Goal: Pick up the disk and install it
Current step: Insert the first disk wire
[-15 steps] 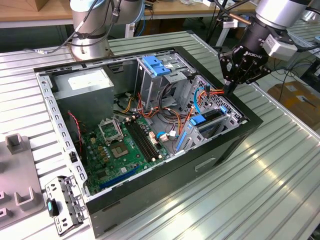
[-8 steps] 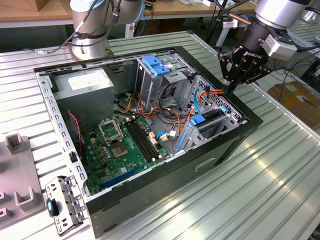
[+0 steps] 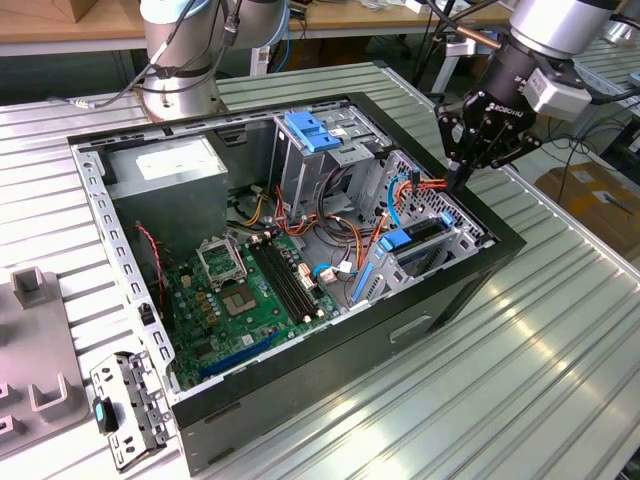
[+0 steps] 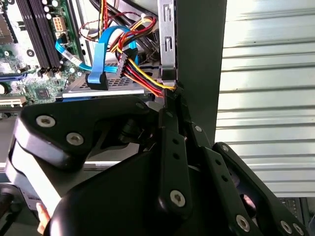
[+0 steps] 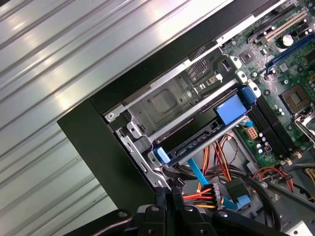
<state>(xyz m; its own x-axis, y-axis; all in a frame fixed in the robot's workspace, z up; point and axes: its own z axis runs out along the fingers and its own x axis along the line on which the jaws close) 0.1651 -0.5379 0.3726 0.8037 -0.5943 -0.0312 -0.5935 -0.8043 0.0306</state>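
The disk sits in the drive cage at the corner of the open computer case on the exterior view's right, its blue side rails showing. In the first wrist view the disk lies edge-on between the blue rails. In the second wrist view the drive cage shows silver metal with a blue data cable and a coloured power cable over it. My gripper hangs just above the case wall beside that cage, nearly shut with the cable bundle between its fingers. Its tips touch the cable bundle by the wall.
A grey power-supply box and a blue bracket on a grey cage stand at the case's back. The green motherboard covers the floor. Grey fixtures and a metal bracket lie on the exterior view's left of the ribbed table.
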